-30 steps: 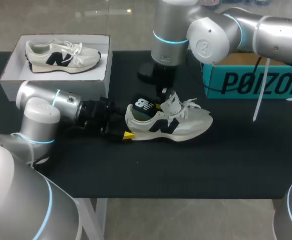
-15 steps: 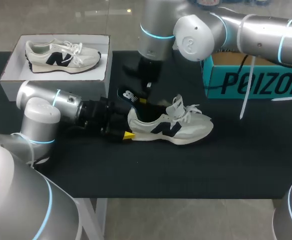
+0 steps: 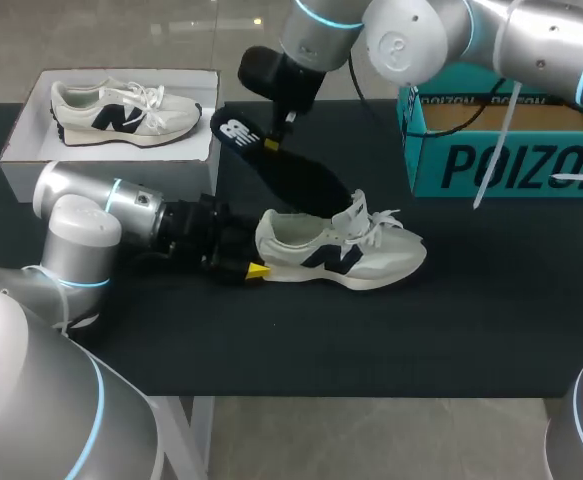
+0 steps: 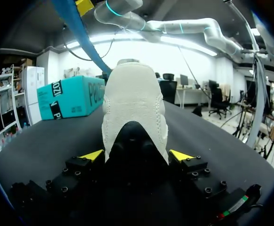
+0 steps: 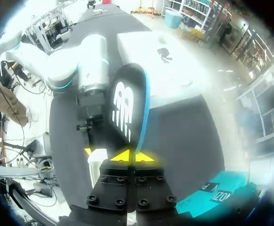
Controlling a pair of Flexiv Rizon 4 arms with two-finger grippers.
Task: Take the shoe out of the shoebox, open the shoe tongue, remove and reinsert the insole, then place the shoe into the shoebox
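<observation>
The shoe [image 3: 341,252] lay on its sole on the tabletop [image 3: 471,330], outside the teal shoebox [image 3: 511,165]. Its heel faced our left hand [image 4: 136,155], whose fingers were clamped on the heel from both sides, which we judged was to steady it. The insole [image 3: 281,165] hung tilted above the shoe. Our right hand [image 5: 133,156] pinched its heel end, fingers nearly together. Its lower end was close to the opening, though we could not tell whether it was clear. Behind the left arm, an open white box [image 3: 21,175] held a second shoe [image 3: 121,110]. The loose laces [image 3: 379,215] lay ahead of the tongue, clear of the opening, and, we thought, were unlikely to snag reinsertion.
</observation>
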